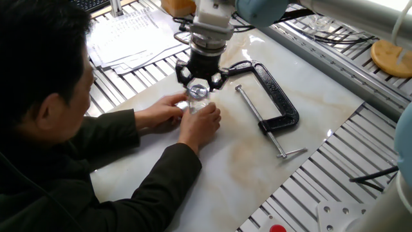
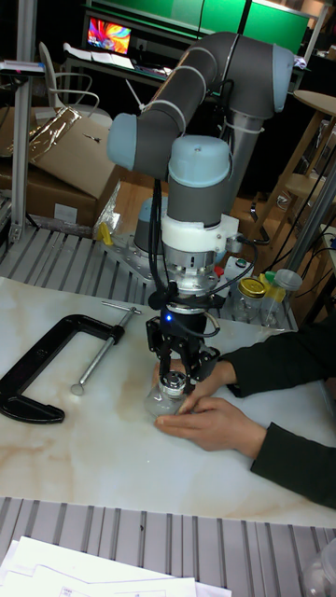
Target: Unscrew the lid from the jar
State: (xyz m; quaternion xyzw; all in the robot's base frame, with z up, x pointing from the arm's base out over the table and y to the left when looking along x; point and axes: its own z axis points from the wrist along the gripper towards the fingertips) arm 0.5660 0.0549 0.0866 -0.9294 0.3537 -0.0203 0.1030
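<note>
A person's two hands hold the tiny clear glass jar upright on the marble tabletop. My gripper points straight down over it, its black fingers closed around the small shiny lid on top. In the tall fixed view the lid sits between the fingers of the gripper. Just below it is the jar's rounded body, partly covered by the person's fingers. Whether the lid is still seated on the jar's neck I cannot tell.
A black C-clamp lies on the marble right of the gripper, its screw rod pointing toward the front. Papers lie at the back left and a tan wooden disc at the far right. The person's arm crosses the front left.
</note>
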